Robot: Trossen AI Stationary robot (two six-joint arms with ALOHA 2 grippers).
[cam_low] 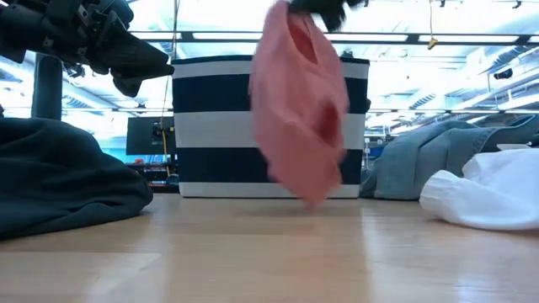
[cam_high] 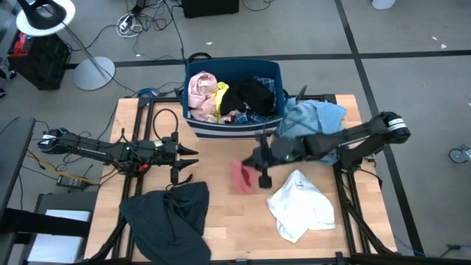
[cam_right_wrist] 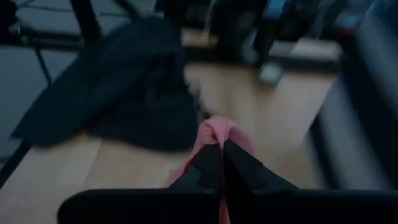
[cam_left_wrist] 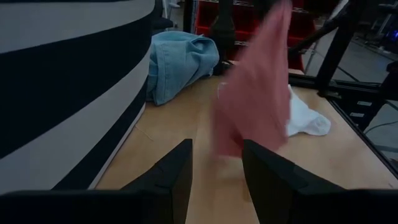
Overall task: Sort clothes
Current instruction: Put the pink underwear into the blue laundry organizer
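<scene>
My right gripper is shut on a pink garment that hangs over the middle of the table, in front of the navy striped bin. The bin holds pink, yellow, black and plaid clothes. Three garments lie on the table: a dark one at the near left, a white one at the near right, and a light blue one beside the bin. My left gripper hovers open at the left, pointing toward the pink garment, with nothing between its fingers. My right gripper pinches a bunched top fold of the pink garment between its two fingertips. The fingers come from the table's right side, slanting downward. The garment hangs slack below them, and its lower end seems clear of the table.
The bin stands at the table's far edge in the middle. Black frame rails run along the table's left and right sides. Bare wood lies between the dark and white garments.
</scene>
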